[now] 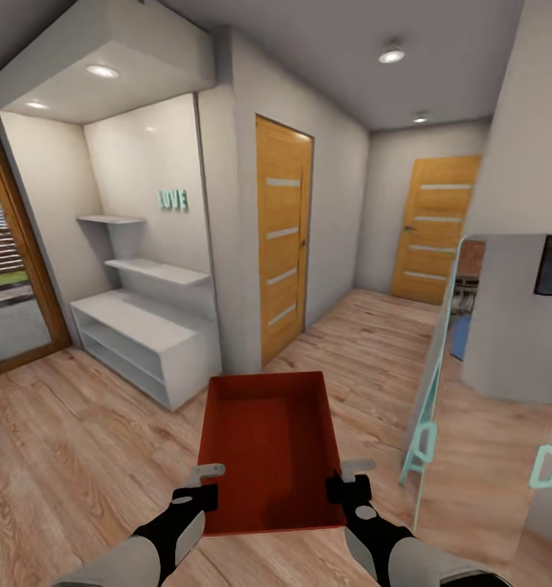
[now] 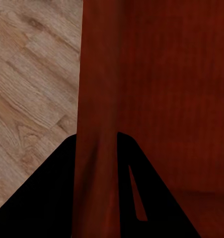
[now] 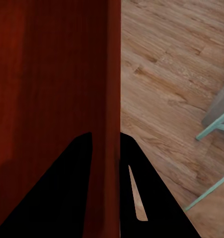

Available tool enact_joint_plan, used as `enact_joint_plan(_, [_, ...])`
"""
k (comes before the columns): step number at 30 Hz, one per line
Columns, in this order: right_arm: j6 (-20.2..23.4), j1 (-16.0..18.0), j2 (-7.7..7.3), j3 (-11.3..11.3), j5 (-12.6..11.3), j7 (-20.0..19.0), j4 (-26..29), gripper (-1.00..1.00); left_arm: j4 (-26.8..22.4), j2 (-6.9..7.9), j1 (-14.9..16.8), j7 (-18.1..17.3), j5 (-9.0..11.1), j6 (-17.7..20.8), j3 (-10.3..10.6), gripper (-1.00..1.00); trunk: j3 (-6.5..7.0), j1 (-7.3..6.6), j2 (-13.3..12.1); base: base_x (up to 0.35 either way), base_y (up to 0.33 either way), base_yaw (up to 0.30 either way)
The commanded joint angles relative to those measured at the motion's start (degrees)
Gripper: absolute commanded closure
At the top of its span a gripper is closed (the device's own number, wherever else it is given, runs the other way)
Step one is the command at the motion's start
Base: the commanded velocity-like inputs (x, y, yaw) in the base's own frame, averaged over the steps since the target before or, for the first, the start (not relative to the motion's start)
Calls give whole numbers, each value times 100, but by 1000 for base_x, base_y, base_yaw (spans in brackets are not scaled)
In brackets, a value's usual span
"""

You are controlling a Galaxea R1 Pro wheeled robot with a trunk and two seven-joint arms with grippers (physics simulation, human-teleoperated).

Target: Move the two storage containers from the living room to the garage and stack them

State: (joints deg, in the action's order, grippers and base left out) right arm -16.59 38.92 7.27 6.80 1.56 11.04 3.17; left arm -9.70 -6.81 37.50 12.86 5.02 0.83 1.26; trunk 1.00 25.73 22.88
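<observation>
Two hands carry one orange-red storage container [image 1: 271, 444] low in front of the robot, above the pale plank floor [image 1: 72, 456] of a hallway. The left hand [image 1: 202, 485] is clamped on the container's left wall near the close corner, and the left wrist view shows that wall [image 2: 94, 124] running between the dark fingers [image 2: 42, 198]. The right hand [image 1: 349, 481] pinches the right wall the same way, with the wall [image 3: 109, 99] standing between its fingers [image 3: 57, 193]. The bin looks level and empty, its open top facing up.

Just beyond the bin on the left stands a white shelf unit [image 1: 141, 338] with small teal letters [image 1: 173, 199] on the wall above it. To the right, a glass panel with teal handles [image 1: 426, 444] stands close to the right arm. Farther on is a wooden door [image 1: 284, 236] in the near wall, and a second wooden door [image 1: 434, 228] closes the far end of the corridor. A glazed opening [image 1: 6, 277] at far left shows outdoors.

This looks like the carrying stage, with the garage not yet reached. Doing it well probably means keeping both grips even so the bin stays flat, holding the arms at a fixed spacing while the base rolls, and steering wide of the glass panel on the right and the shelf corner on the left.
</observation>
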Motion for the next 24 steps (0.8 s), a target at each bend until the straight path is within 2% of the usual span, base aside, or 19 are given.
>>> enact_joint_plan(1, [-2, 1, -22, -373, 30, 21, 0, 100, -23, 357, 3, 41, 488, 15, -276, 100, -2, 5, 4, 298, 219, -41])
enact_joint_plan(14, [-2, 1, -24, -373, 37, 21, 0, 100, -23, 357, 3, 41, 491, 18, -276, 100, -2, 5, 4, 298, 220, -8])
enact_joint_plan(24, [-2, 1, -20, -373, 35, 21, 0, 100, -23, 356, 3, 41, 491, 21, -276, 100, 20, 5, 4, 298, 220, -191])
